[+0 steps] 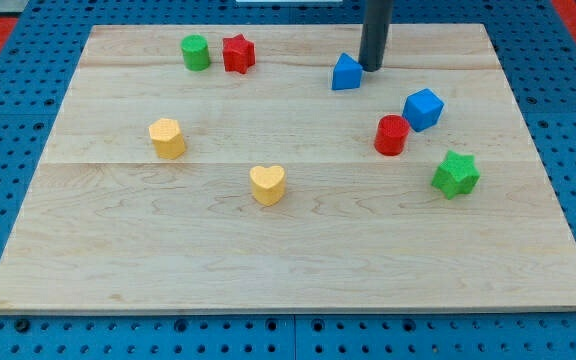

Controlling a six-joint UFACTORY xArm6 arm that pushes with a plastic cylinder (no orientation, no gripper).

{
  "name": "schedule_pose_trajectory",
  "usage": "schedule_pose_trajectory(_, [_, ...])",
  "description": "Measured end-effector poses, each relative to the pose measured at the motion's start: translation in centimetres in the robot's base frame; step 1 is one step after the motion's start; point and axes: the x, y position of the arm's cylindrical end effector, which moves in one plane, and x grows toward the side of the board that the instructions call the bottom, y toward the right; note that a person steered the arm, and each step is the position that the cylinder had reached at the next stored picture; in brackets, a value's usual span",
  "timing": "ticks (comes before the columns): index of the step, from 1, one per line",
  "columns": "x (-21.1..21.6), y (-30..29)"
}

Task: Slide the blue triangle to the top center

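The blue triangle (346, 73) sits touching my tip on the view's left, near the view's top, right of centre. There are no jaws, only a rod. Pushing seems under way; next, nudge it toward the view's left.

Blue triangle (346, 73): small solid block, saturated blue, wedge-like, apex pointing toward the view's top, flat base on the wooden board (288, 250). Sits upright, not tipped. Lit front face lighter blue, the side toward the view's right darker.

Position relative to the board: upper part, a little toward the view's right of the board's centre line, near the top edge but not touching it. 1 seam line in the wood passes just behind the block. Block lies fully on the board, clear of every edge.
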Motion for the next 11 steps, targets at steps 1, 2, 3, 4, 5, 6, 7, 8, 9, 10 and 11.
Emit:
schedule_pose_trajectory(1, [0.8,1.5])
schedule_pose_trajectory(2, [3.8,1.6])
schedule_pose_trajectory(3, [6.7,0.5])
schedule_pose_trajectory(4, [6.5,0.0])
schedule_pose_trajectory(5, [5.0,-1.7])
schedule_pose_trajectory(6, [3.1,-3.8])
schedule_pose_trajectory(7, [1.4,-5.4])
schedule_pose_trajectory(8, [-0.3,-7.2])
schedule_pose_trajectory(9, [-1.1,-8.9])
schedule_pose_trajectory(10, [-1.0,-9.7])
schedule_pose_trajectory(11, [-0.5,-9.1])
